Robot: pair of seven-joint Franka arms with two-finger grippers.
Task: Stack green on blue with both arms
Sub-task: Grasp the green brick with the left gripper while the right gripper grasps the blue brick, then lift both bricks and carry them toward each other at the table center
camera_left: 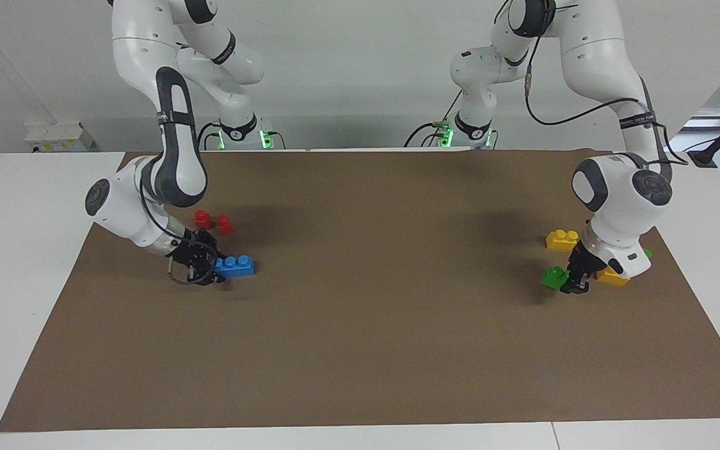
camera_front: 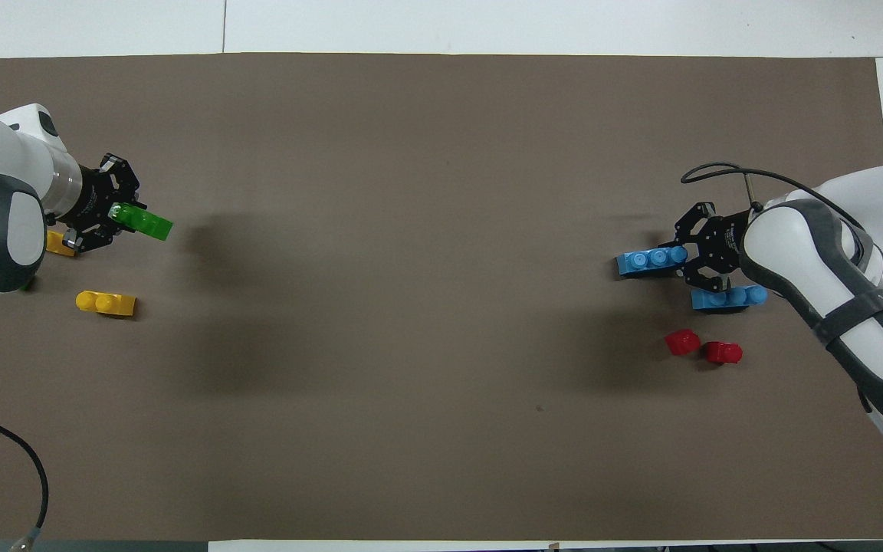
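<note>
My left gripper (camera_left: pixel 571 281) is low over the mat at the left arm's end, shut on one end of a green brick (camera_left: pixel 553 277), which sticks out tilted from the fingers in the overhead view (camera_front: pixel 146 222). The second green brick (camera_left: pixel 647 253) is mostly hidden by the left arm. My right gripper (camera_left: pixel 213 270) is low at the right arm's end, shut on the end of a blue brick (camera_left: pixel 236 265). In the overhead view the gripper (camera_front: pixel 684 257) holds that brick (camera_front: pixel 648 261), and the second blue brick (camera_front: pixel 729 297) lies just nearer to the robots.
Two red bricks (camera_front: pixel 681 342) (camera_front: pixel 723 353) lie nearer to the robots than the blue ones. One yellow brick (camera_front: pixel 106 303) lies near the left arm, another (camera_left: pixel 613 278) partly under the left wrist. The brown mat (camera_left: pixel 360 325) covers the table.
</note>
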